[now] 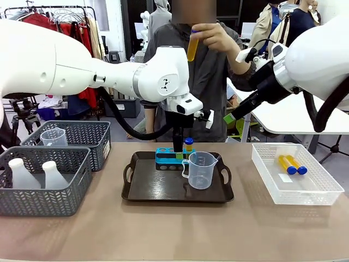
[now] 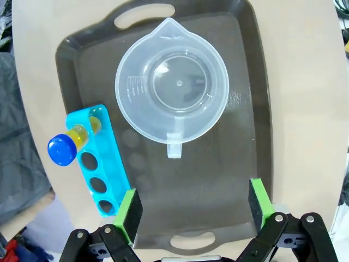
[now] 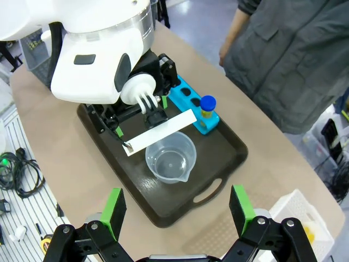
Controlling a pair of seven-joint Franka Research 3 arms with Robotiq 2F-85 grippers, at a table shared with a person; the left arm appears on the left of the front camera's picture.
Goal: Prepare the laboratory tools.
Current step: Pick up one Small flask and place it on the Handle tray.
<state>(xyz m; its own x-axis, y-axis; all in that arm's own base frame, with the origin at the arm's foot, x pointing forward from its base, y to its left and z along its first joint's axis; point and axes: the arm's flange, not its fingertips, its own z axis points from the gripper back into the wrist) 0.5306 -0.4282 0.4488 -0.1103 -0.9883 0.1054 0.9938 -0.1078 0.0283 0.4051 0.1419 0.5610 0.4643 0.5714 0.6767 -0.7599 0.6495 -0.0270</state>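
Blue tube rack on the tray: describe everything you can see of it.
The blue tube rack is a small bright-cyan block, glossy and plastic-looking, with four round holes in a row. It stands flat on the dark tray, along one long edge, beside but clear of the clear beaker. One end hole holds an upright yellow-orange tube with a blue cap; the other three are empty. The open left gripper hangs above, one pad near its empty end.
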